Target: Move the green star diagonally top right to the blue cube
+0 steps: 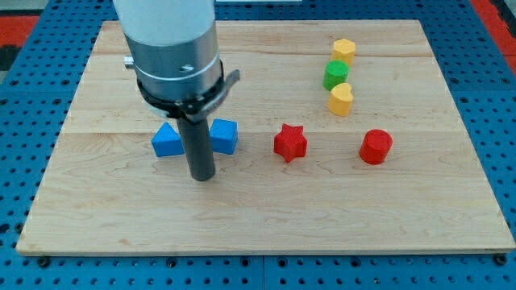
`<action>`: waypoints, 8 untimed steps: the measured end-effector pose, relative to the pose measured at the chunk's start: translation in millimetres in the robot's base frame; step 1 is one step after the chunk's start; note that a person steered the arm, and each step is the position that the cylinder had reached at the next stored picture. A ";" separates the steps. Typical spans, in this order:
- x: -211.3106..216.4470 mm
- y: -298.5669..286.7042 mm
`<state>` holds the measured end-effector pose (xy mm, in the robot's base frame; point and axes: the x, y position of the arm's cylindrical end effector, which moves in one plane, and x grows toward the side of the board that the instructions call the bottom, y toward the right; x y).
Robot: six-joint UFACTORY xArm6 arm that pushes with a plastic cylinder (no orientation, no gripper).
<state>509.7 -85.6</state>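
Note:
The green block (335, 75), whose shape is hard to make out, sits at the view's upper right, squeezed between a yellow hexagon (344, 50) above it and a yellow heart (341, 99) below it. The blue cube (225, 135) lies left of centre. My tip (201, 178) rests on the board just below and left of the blue cube, between it and a second blue block (167, 141) on the left. The rod passes close between the two blue blocks. The tip is far to the lower left of the green block.
A red star (290, 142) lies right of the blue cube. A red cylinder (376, 147) lies further right. The wooden board (266, 217) rests on a blue pegboard. The arm's grey body (173, 48) hides the board's upper left.

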 end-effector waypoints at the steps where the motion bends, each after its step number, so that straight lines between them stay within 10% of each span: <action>1: -23.0 -30.1; 4: -73.2 11.3; 8: -156.5 -123.7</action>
